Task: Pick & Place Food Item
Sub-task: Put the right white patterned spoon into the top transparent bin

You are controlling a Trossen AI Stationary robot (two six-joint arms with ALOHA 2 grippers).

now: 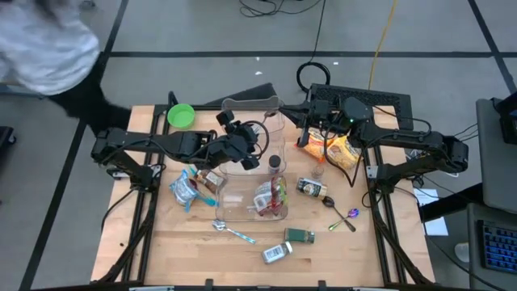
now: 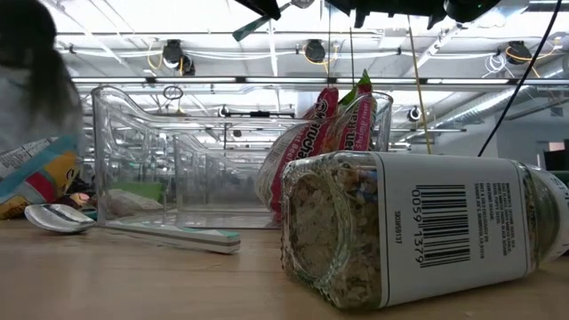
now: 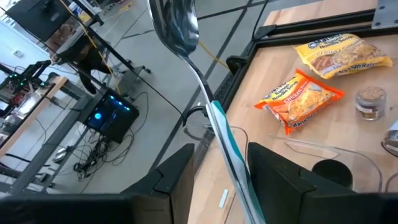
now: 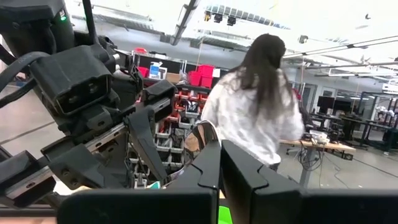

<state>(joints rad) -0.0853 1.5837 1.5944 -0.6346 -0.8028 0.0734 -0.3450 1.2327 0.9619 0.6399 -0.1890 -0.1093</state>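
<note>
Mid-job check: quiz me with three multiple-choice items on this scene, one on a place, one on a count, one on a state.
1. Where is the small green bowl?
A. Outside the clear plastic bin, on the left arm's side
B. Inside that bin
C. In the right end effector

2. How many orange-and-yellow noodle packets lie beside the bin?
A. One
B. Two
C. Four

3. What is the left end effector doing?
A. Open, empty
B. Shut on a glass jar
C. Part open around a metal spoon with a teal handle

Answers: 1 A, the high view shows the bowl off the bin's corner. 2 B, the left wrist view shows two. 3 C, the spoon's handle sits between its fingers.
</note>
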